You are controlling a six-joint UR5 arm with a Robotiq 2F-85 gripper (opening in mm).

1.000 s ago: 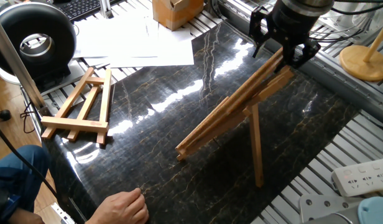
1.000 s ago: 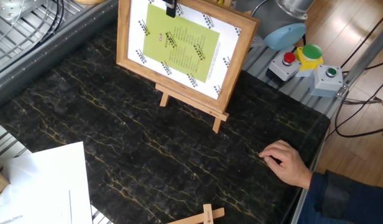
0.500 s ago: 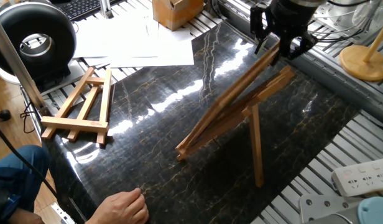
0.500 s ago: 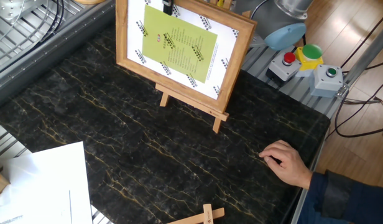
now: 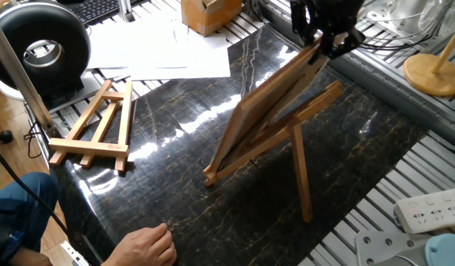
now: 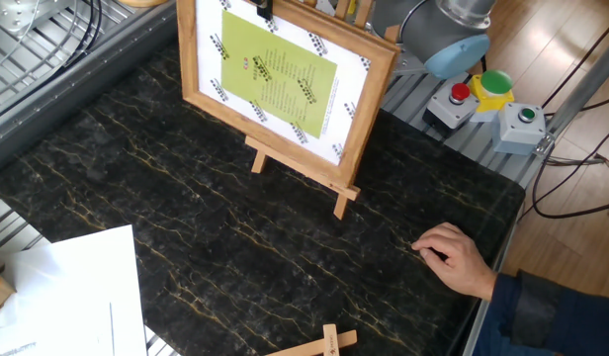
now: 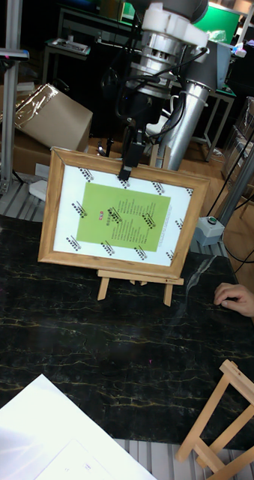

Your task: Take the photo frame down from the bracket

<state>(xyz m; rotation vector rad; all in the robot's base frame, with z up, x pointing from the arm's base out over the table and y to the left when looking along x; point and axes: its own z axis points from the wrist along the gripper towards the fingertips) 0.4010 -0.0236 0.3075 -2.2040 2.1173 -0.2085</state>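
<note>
Black marble desk [image 6: 186, 247] fills my screens, and above its far edge my gripper [image 7: 129, 163] is clamped on the top rail of the photo frame [image 6: 277, 81]. Compared with a second ago, the frame has tipped away from the bracket [image 5: 298, 148]: below the gripper, its bottom edge still rests on the bracket's ledge [image 7: 139, 278]. I judge the lift-off is underway, with only clearing the slats and setting the frame down remaining. Farther from the gripper, a smaller folded easel [image 5: 94, 129] lies flat on the desk, and a person's hand [image 6: 458, 259] rests at the near edge.
</note>
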